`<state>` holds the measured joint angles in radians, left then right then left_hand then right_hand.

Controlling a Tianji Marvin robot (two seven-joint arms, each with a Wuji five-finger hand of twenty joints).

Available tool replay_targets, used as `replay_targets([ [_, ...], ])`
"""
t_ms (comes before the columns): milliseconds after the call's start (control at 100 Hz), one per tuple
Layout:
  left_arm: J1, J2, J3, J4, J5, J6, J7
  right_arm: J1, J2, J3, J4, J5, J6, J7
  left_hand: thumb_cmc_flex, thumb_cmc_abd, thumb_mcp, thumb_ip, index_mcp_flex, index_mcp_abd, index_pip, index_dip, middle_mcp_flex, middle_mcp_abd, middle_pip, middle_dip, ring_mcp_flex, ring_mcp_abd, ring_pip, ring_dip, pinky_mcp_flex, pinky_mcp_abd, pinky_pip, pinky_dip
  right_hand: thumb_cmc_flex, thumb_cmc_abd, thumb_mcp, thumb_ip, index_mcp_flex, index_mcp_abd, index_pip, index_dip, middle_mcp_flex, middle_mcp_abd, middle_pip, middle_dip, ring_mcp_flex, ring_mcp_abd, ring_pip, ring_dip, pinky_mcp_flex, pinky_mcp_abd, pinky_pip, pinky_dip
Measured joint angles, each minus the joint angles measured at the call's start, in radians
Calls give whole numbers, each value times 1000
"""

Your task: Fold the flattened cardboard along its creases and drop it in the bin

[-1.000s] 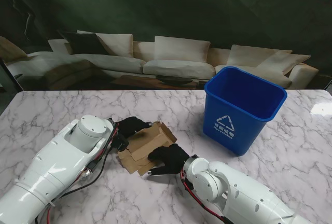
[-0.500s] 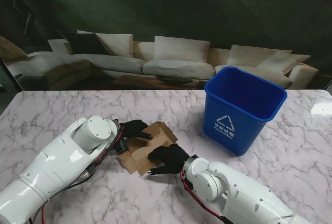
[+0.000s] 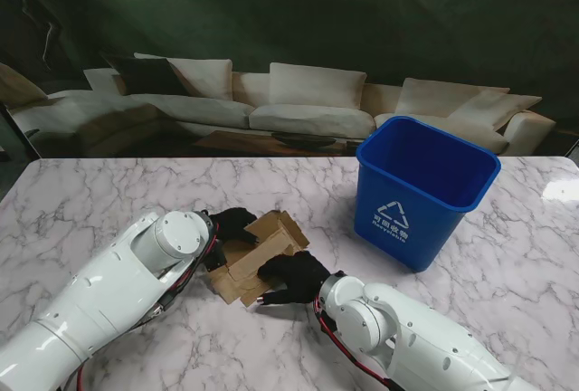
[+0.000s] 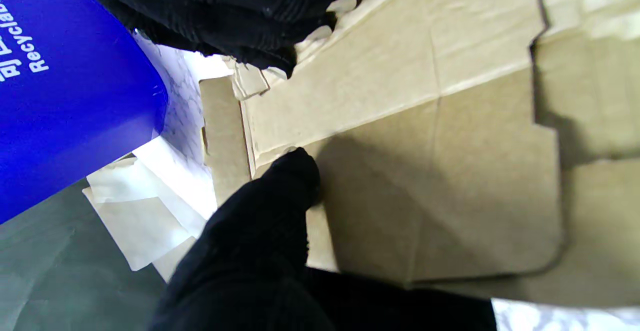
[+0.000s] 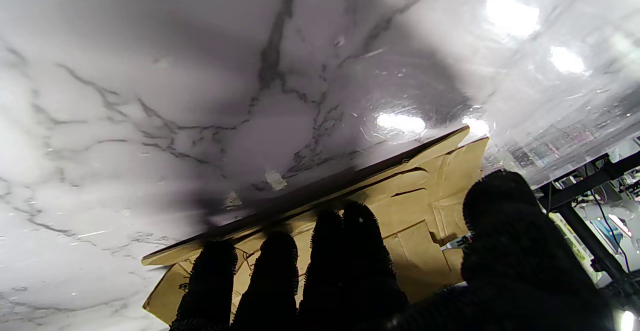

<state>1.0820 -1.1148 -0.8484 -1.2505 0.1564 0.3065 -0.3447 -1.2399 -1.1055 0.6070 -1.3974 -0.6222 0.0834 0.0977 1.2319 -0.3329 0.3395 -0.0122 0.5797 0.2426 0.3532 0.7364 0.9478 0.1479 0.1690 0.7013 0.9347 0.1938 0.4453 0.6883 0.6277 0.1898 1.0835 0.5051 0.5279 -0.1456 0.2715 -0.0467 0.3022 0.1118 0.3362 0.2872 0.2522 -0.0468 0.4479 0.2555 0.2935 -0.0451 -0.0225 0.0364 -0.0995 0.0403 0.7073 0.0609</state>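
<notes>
Pressing flat, the right hand [image 3: 291, 275] spreads its fingers [image 5: 280, 276] over the near part of the cardboard [image 3: 256, 252], grasping nothing, apparently to pin it against the marble table [image 3: 109, 196] while a crease is worked. The left hand [image 3: 233, 225] reaches in from the far left edge, a fingertip [image 4: 295, 171] touching a fold line; whether it grips a flap I cannot tell. One panel stands partly raised. The blue bin [image 3: 423, 187] waits to the right, well apart from the cardboard.
</notes>
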Motion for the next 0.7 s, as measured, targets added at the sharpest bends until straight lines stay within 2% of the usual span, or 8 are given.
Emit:
replay_targets([
  [140,46,-7,-40,-35,39,-17,36,-51,-3,61,-24,-9,-15,4,-2,-23,0,-18,21,-15,32,-22,28,-24,6,11,19,-4,30,1,22,0,14,0,0,0,0,0,1,0,15,3,16,11,-9,-14,1,0,-2,-1,31,0,-8,-2],
  [200,68,-10,-63,-53,54,-29,40,-85,-1,97,-47,-21,-22,4,-3,-26,0,-20,24,-17,47,-28,41,-28,17,13,19,-6,30,1,26,0,14,0,0,0,0,0,22,1,18,4,28,70,-22,-15,17,39,-1,2,63,17,21,11],
  [220,74,-10,-71,-58,56,-33,41,-96,0,108,-55,-25,-25,4,-3,-31,0,-20,35,-17,53,-29,41,-29,28,14,24,-8,30,2,27,0,14,0,0,0,0,0,22,1,19,4,32,109,-22,-15,28,54,2,3,75,26,43,22],
  [290,99,-11,-103,-78,63,-45,47,-137,5,149,-83,-34,-38,0,-3,-31,0,-20,46,-28,68,-35,42,-29,38,25,31,-10,35,2,29,-1,14,-7,1,0,0,0,25,1,19,4,60,183,-17,-13,46,105,26,20,120,104,131,56],
  [400,132,-12,-157,-101,89,-65,85,-200,10,221,-120,-27,-108,-19,-3,-31,0,-20,54,-48,82,-37,42,-38,42,27,31,-11,36,2,29,-1,14,-11,2,0,0,0,47,2,34,5,72,185,-12,-12,82,143,55,38,139,135,159,85],
  [530,167,-13,-222,-125,100,-83,117,-257,14,279,-177,-3,-171,-59,-3,-31,0,-20,56,-48,83,-39,42,-39,42,27,31,-11,36,2,29,-1,14,-11,2,0,0,0,51,2,45,6,95,185,-10,-11,98,144,89,60,160,143,180,106],
  [620,197,-9,-261,-161,115,-106,127,-288,10,317,-209,-5,-218,-92,-3,-31,0,-20,57,-50,88,-39,42,-39,42,27,31,-11,36,1,29,-1,14,-23,2,0,0,0,62,2,74,17,140,185,8,0,167,159,155,90,207,173,227,138],
  [700,227,-6,-288,-201,117,-119,157,-311,6,346,-233,125,-246,-83,-3,-31,0,-20,57,-51,90,-39,42,-39,42,27,31,-10,36,-8,28,-1,14,-23,2,0,0,0,114,2,103,30,193,186,18,8,218,175,208,121,247,189,264,166],
])
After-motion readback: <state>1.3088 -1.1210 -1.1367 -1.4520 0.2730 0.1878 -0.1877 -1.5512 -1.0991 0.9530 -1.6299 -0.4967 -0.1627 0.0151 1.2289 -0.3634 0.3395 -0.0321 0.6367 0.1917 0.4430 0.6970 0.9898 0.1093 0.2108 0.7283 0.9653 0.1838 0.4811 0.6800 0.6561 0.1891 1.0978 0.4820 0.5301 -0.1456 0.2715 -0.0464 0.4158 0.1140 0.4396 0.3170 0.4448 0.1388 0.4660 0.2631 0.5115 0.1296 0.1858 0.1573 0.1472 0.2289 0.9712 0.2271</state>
